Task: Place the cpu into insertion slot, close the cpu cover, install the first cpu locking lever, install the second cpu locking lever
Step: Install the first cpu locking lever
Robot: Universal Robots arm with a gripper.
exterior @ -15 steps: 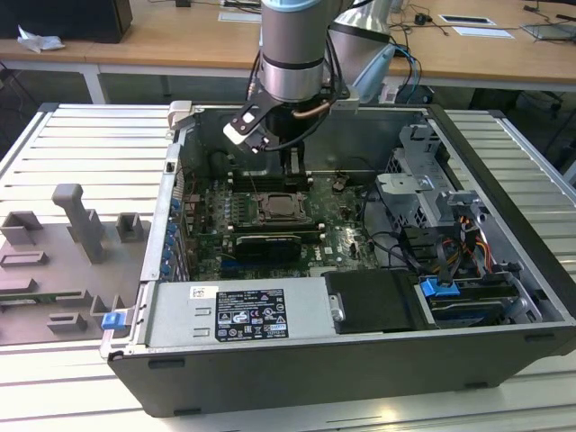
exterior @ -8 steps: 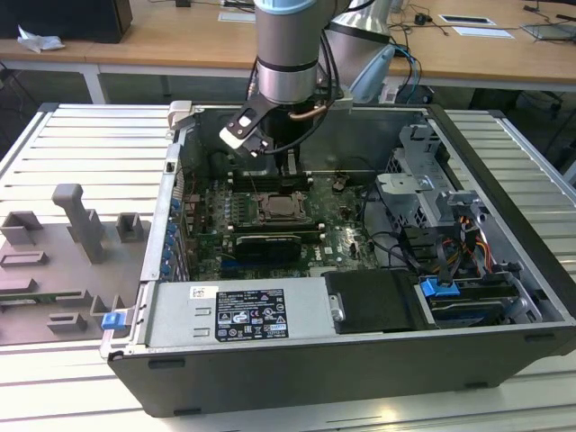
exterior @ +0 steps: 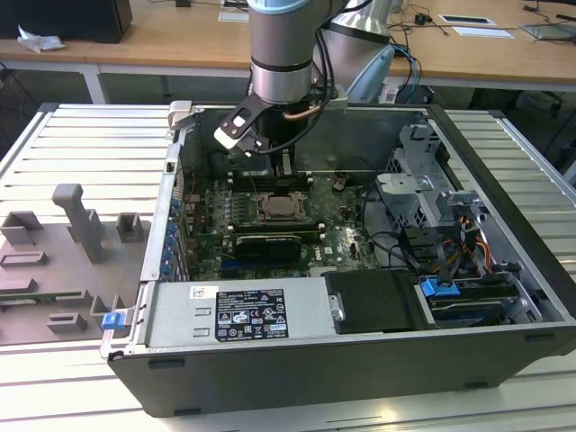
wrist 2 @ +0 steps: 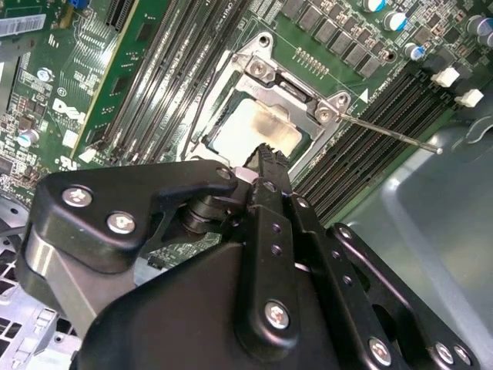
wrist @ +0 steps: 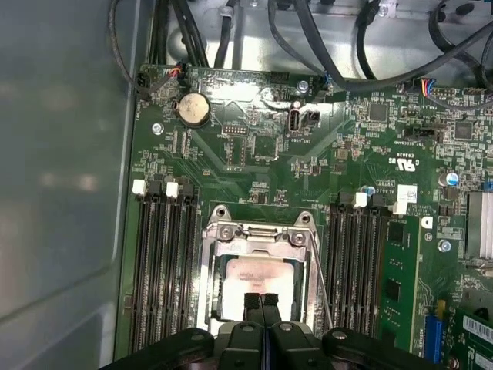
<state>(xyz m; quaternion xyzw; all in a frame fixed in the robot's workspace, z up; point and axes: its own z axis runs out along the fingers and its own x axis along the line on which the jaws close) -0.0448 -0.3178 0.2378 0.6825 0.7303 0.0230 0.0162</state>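
The exterior view takes in the whole setting: an open computer case point(exterior: 270, 382) lying on a slatted metal desk point(exterior: 81, 144), with the arm point(exterior: 281, 54) reaching down into it over the motherboard point(exterior: 342, 225). From there the socket is a small dark square and the cpu point(exterior: 281, 209) inside it is hard to make out; the dark fingertips show just behind it.

Both wrist views show the socket closely. In the first wrist view the cpu point(wrist: 250, 276) sits in the socket with its pale metal top facing up, and the cpu cover point(wrist: 262, 231) lies as a silver frame around it. The gripper point(wrist: 260, 299) has its two fingers pressed together with nothing between them, their tips over the near edge of the cpu. Whether they touch the chip I cannot tell. Memory slots point(wrist: 162, 262) run along both sides of the socket, and a coin cell point(wrist: 192, 109) sits further up the board.

The second wrist view looks along the gripper point(wrist 2: 266, 156), whose black body covers the near part of the socket. It shows a thin locking lever point(wrist 2: 385, 132) sticking out from the cpu cover point(wrist 2: 327, 116) over the memory slots, its free end away from the frame. Only part of the cpu point(wrist 2: 258, 127) shows beyond the fingertips.
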